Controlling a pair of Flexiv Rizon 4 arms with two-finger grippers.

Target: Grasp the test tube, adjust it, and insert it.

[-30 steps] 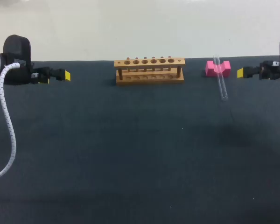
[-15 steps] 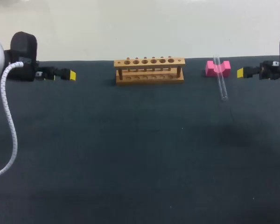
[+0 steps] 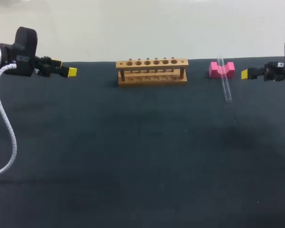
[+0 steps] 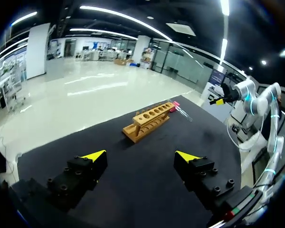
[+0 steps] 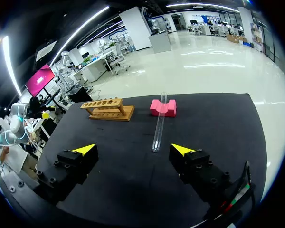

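Note:
A clear test tube (image 3: 224, 80) lies sloped, its upper end resting in the notch of a pink block (image 3: 222, 69) and its lower end on the black table (image 3: 142, 152). A wooden rack (image 3: 152, 71) with a row of holes stands empty at the back middle. My right gripper (image 3: 245, 73) hangs open at the far right, just right of the pink block; in its wrist view the test tube (image 5: 159, 123) and block (image 5: 163, 107) lie ahead of the open gripper (image 5: 133, 149). My left gripper (image 3: 71, 72) is open at the far left, with the rack (image 4: 149, 120) far ahead of the gripper (image 4: 140, 156).
A white cable (image 3: 4, 123) loops from my left arm down over the table's left side. The table's back edge (image 3: 99, 61) runs just behind the rack and block.
My left arm has moved a little to the right toward the rack. The right arm, tube, block and rack have not moved.

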